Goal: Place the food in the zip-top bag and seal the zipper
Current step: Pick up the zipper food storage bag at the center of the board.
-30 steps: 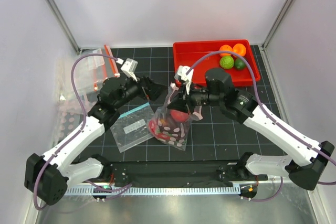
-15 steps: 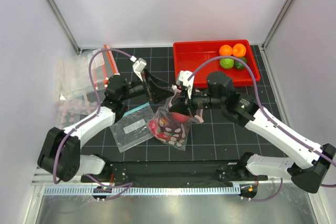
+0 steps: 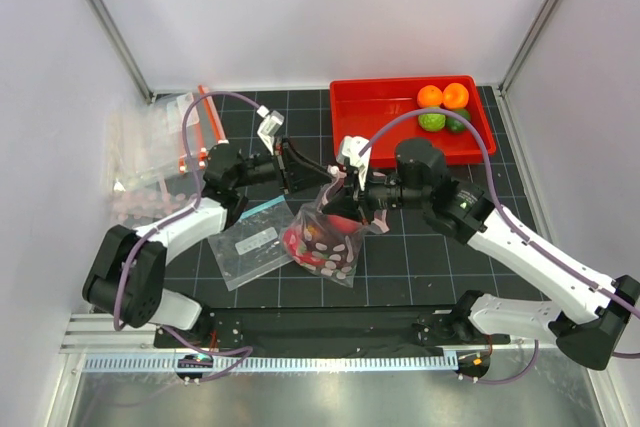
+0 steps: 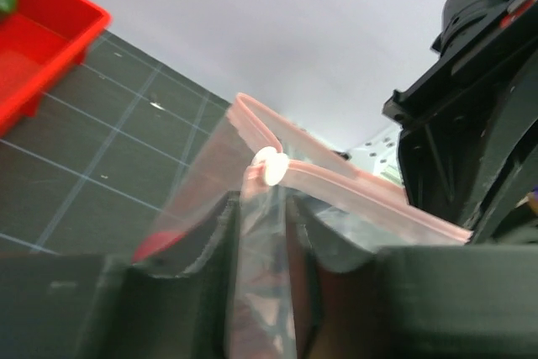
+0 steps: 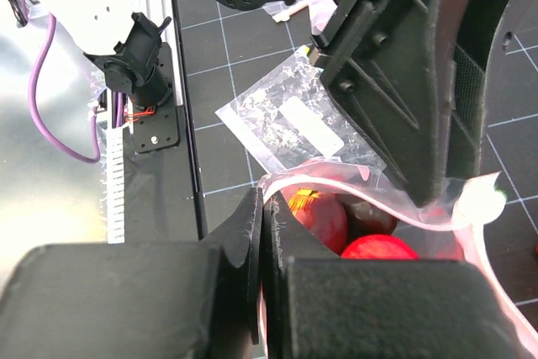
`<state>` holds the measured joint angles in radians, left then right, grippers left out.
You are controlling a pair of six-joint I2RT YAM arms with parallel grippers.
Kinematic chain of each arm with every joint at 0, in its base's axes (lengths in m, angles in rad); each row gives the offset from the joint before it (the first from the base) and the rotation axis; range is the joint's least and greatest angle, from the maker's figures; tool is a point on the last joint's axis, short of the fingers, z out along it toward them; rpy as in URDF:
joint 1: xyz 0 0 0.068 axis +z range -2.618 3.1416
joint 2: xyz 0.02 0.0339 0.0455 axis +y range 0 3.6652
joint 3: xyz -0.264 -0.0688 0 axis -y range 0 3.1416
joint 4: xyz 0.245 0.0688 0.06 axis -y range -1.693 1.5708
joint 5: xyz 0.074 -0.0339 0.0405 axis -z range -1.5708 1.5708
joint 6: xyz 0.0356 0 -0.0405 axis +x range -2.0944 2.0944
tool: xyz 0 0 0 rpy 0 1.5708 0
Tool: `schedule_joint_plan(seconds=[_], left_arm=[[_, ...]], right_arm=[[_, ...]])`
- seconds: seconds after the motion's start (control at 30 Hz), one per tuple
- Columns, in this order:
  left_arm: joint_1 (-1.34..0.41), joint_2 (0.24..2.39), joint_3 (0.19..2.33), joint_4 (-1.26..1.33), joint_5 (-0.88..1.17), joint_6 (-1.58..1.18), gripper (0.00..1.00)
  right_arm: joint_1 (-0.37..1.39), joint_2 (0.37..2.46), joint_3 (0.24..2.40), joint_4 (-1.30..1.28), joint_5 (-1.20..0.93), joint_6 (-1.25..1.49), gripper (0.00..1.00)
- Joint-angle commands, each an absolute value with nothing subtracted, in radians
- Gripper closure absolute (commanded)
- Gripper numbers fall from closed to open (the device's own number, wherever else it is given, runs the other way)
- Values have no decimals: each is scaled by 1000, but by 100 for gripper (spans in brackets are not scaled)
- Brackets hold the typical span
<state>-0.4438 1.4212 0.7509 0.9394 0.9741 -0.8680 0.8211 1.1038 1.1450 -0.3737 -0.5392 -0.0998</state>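
**Squarely at the bag's mouth: two grippers, one dotted bag**

One zip-top bag (image 3: 330,247) stands mid-mat with the food (image 5: 324,218) already inside. One plain labelled bag (image 3: 250,242) lies flat just to its left. One red tray (image 3: 370,112) at the back holds four fruits, two orange and two green. A pile of spare bags (image 3: 150,147) sits far left, too jumbled to count.

The surface is a black gridded mat (image 3: 420,257), enclosed by white walls (image 3: 330,17).

Only the right wrist view shows into the bag, where there are two reddish fruits and a dark one. It also shows the right gripper (image 5: 262,199) clamped on the rim. Both wrist views show the pink zipper (image 4: 353,187) gaping. The left gripper (image 4: 262,212) straddles the film, and I cannot tell whether it pinches.
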Motion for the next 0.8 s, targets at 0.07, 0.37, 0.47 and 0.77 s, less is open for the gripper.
schedule_joint_plan(seconds=[0.07, 0.37, 0.47, 0.77], left_arm=[[-453, 1451, 808, 1057, 1042, -940, 90], [-451, 1398, 784, 1029, 993, -902, 100], [-451, 1365, 782, 927, 960, -847, 100], [-451, 1250, 764, 695, 807, -687, 100]], right_arm=[[827, 1078, 1146, -322, -545, -100, 99], [827, 1065, 1134, -310, -496, -84, 97], [827, 1055, 1126, -305, -454, -69, 72], [828, 936, 1066, -236, -318, -49, 43]])
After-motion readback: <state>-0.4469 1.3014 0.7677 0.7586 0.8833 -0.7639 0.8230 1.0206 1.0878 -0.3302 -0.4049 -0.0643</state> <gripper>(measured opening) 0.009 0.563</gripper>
